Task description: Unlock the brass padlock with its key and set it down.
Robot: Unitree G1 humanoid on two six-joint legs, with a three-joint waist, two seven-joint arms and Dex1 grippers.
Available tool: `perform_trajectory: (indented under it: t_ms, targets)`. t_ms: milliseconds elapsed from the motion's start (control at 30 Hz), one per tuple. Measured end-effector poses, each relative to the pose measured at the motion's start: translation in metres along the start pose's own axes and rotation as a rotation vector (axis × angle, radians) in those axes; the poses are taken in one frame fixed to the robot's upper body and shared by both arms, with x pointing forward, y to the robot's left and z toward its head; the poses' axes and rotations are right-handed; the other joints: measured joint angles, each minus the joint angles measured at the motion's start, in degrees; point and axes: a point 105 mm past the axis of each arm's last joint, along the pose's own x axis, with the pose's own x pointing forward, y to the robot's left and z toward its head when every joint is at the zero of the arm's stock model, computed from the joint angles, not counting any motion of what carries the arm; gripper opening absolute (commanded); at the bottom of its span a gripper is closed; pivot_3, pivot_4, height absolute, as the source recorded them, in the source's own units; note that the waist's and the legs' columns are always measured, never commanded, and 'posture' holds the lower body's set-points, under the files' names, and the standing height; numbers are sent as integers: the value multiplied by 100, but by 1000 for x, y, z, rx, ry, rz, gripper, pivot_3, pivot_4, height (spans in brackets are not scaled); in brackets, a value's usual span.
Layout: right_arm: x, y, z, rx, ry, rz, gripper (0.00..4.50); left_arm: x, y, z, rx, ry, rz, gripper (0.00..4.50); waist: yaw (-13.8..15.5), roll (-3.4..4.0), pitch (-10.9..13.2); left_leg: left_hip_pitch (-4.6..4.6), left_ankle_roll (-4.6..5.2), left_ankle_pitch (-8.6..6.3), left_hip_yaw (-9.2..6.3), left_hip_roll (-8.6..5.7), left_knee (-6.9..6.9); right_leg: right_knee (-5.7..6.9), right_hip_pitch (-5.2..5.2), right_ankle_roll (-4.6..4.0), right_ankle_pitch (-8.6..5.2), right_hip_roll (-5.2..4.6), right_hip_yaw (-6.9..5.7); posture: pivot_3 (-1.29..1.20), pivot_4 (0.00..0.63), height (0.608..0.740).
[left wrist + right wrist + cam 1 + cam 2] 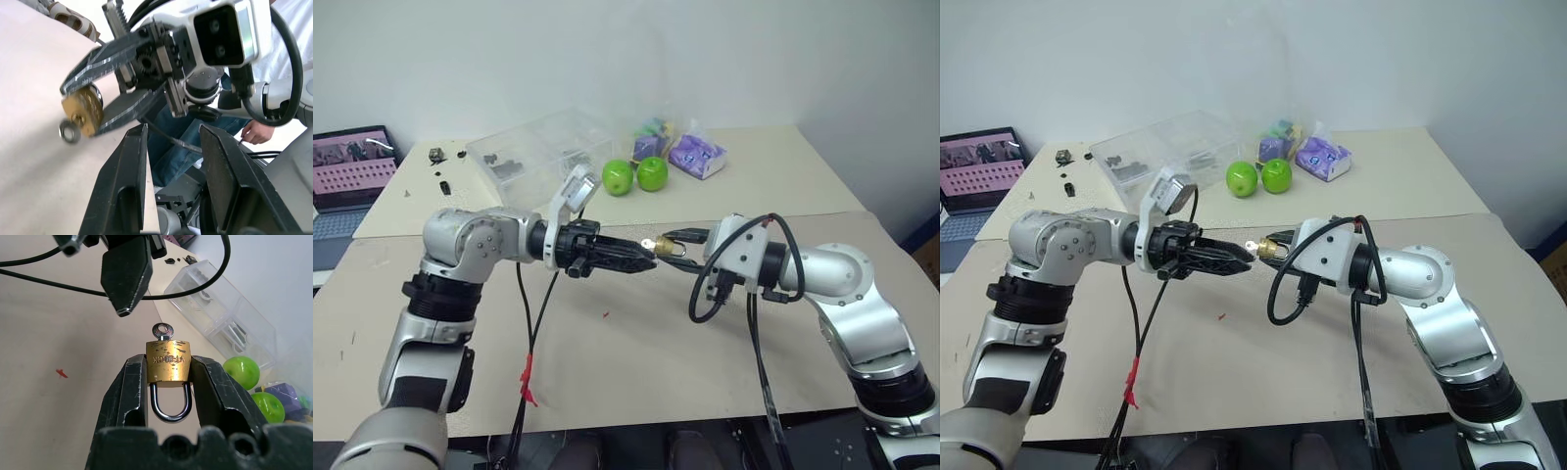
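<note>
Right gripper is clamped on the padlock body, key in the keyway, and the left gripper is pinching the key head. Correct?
Not quite. The left gripper is not on the key; the right wrist view shows a gap. The right gripper does clamp the brass padlock, key inserted.

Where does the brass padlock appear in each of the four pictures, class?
Left eye view: brass padlock mid-picture, held in the right hand.
Right eye view: mid-picture, same grip.
Left wrist view: at the left edge.
Right wrist view: centre, clamped between two black fingers.
Shared landmark: the key sticking out.
</note>
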Motion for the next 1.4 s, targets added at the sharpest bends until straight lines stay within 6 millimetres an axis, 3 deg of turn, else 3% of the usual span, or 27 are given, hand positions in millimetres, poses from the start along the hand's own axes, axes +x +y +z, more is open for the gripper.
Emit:
perform_trajectory:
  t_ms: [300, 433, 700, 1400]
  targets:
    - [-11, -9, 20, -27, -37, -13, 916, -19, 19, -1, -14, -38, 67, 1764, 4, 0, 0, 0, 2, -1, -1, 0, 0, -2, 1, 0, -1, 1, -4, 0, 150, 740]
    - [-12, -6, 24, -26, -38, -6, 916, -13, 23, 3, -24, -58, 62, 1764, 13, -2, 1, -2, 3, -2, -1, -1, 1, -4, 3, 0, -1, -1, -4, 0, 150, 740]
    - [-10, 9, 11, 12, 1, 18, 916, -11, 23, 12, -8, -86, 66, 1764, -6, -3, 2, -1, 5, -2, 2, -1, 3, -1, 1, 1, -1, -1, -1, 0, 150, 740]
    - [-9, 6, 16, -10, -10, -1, 916, -6, 24, 8, -38, -80, 68, 1764, 0, -4, 2, -1, 4, -2, 1, 0, 3, -1, 1, 1, -1, 0, -3, 0, 150, 740]
